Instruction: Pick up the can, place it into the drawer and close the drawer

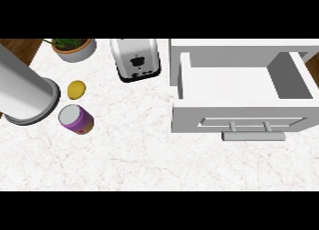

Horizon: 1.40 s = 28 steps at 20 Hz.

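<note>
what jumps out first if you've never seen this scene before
The white drawer at the right, pulled wide open with nothing showing inside, catches the eye first. At the left, a large grey cylinder stands close beside the purple can on the counter.

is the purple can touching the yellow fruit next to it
Apart. The head view shows a strip of bare counter between the can and the yellow fruit just beyond it.
</note>
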{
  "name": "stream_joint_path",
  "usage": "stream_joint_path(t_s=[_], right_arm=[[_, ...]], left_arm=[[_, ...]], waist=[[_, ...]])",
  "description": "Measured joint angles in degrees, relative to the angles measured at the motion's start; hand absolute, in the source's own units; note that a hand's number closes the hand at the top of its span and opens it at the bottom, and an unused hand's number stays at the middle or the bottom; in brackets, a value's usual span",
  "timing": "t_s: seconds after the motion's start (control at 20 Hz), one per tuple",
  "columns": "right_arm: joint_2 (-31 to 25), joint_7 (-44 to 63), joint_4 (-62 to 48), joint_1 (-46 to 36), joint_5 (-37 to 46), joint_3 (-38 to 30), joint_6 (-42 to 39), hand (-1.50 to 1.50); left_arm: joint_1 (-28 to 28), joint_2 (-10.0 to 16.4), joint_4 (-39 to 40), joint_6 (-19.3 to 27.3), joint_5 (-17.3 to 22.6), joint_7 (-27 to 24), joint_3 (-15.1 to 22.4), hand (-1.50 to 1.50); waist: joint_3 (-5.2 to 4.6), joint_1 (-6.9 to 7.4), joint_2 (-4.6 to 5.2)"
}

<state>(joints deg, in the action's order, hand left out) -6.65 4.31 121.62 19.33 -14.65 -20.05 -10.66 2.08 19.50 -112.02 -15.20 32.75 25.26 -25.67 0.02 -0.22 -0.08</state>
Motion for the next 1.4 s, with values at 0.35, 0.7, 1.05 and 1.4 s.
stream_joint_path(t_s=[0.35,0.7,1.05,1.4], right_arm=[[0.0,-0.7,0.7,2.6,-3.0,-3.5,-4.0,-1.50],[0.7,-1.0,0.7,4.0,-4.9,-6.6,-7.4,-1.50],[0.4,1.0,1.9,4.4,-7.6,-10.5,-9.8,-1.50],[1.6,1.8,2.8,5.4,-9.0,-13.4,-12.8,-1.50]], left_arm=[[-3.9,-1.4,3.1,3.1,1.4,3.4,1.7,-1.50],[-9.3,-3.2,11.4,4.1,-2.3,0.5,4.6,-1.50],[-11.4,-5.4,18.8,4.6,-7.5,-4.7,7.5,-1.50],[-11.3,-6.8,25.7,4.0,-12.3,-11.4,9.1,-1.50]], waist=[[-0.01,-0.16,0.03],[-0.03,-0.29,0.06],[-0.02,-0.26,0.07],[-0.03,-0.25,0.07]])
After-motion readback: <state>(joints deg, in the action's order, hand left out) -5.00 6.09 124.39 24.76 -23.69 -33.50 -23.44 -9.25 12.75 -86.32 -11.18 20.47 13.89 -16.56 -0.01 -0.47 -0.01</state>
